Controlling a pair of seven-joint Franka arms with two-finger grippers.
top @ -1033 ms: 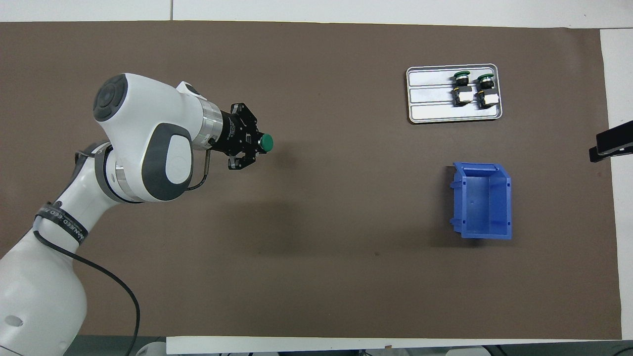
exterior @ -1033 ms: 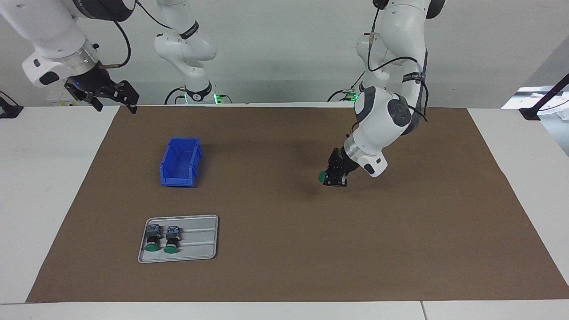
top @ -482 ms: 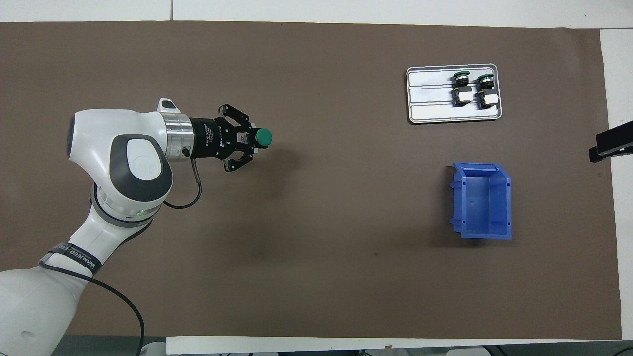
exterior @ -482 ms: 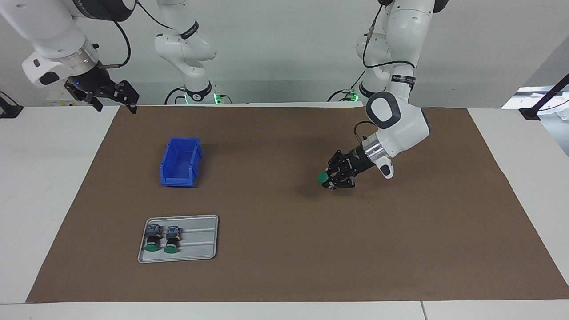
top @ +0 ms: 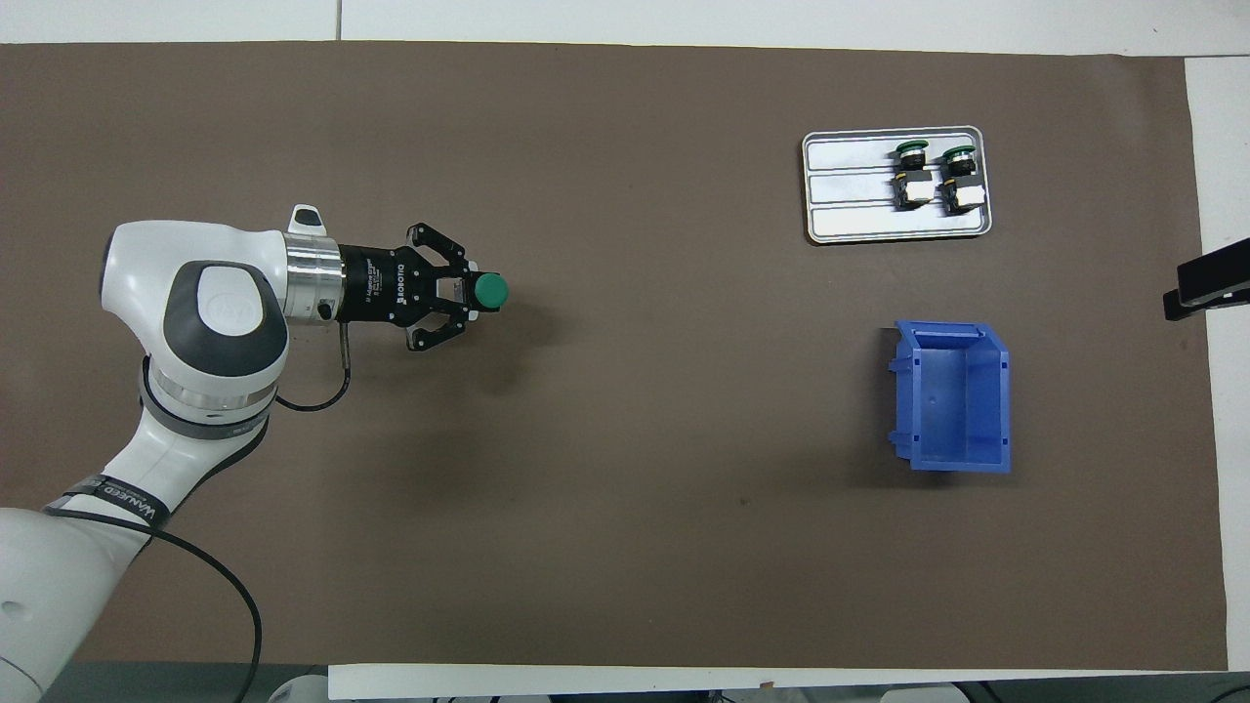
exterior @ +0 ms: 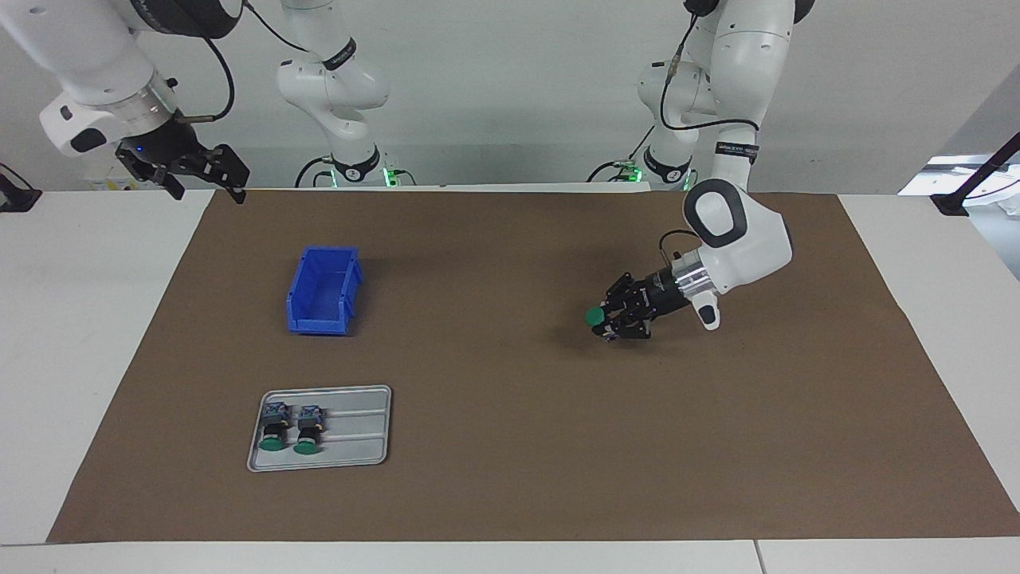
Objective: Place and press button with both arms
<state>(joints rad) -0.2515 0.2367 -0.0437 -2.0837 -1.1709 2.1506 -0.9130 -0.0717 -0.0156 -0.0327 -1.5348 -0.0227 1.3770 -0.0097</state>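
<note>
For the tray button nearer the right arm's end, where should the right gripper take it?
Grip that button on its black barrel, between green cap and block, coming from above with fingers across it. It lies flat on the tray, its twin close beside, so clearance looks tight.

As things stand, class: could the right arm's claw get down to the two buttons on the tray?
Probably yes: the right claw hangs open with nothing held, and the two buttons lie uncovered on the tray.
</note>
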